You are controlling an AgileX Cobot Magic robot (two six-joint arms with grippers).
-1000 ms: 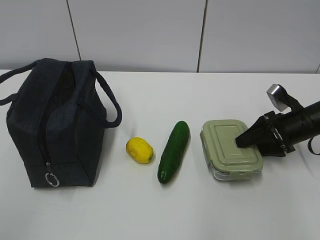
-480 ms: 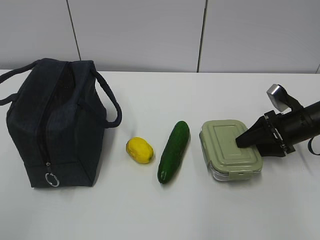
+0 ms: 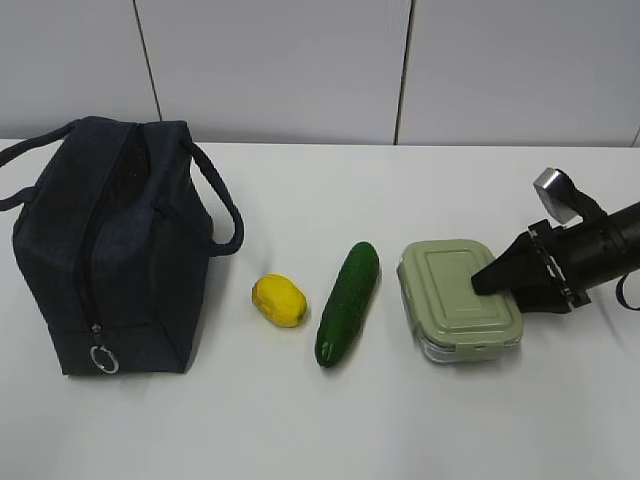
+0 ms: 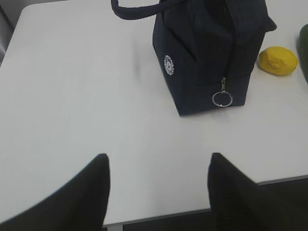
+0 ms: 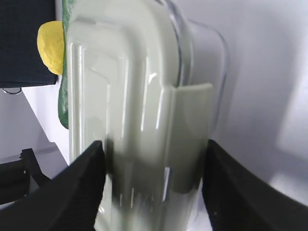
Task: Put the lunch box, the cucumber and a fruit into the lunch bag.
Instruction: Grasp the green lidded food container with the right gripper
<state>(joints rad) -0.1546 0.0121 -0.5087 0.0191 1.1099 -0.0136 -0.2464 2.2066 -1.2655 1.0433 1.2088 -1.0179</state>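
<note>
- The lunch bag (image 3: 105, 250) stands upright at the left of the white bench (image 3: 300, 420), its zipper run shut down to the metal ring pull (image 4: 222, 98) low on its end face.
- The fruit (image 3: 279, 300) lies on the bench just right of the bag, apart from it.
- The cucumber (image 3: 348, 302) lies between the fruit and the lunch box (image 3: 460, 300), touching neither.
- The right gripper (image 3: 500, 280) reaches in from the right, its 2 fingers (image 5: 77, 192) part open at the right end of the box's sage-green lid; the box sits on the bench.
- The left gripper (image 4: 159, 192) hovers over bare bench near its front edge, jaws apart and holding nothing.
</note>
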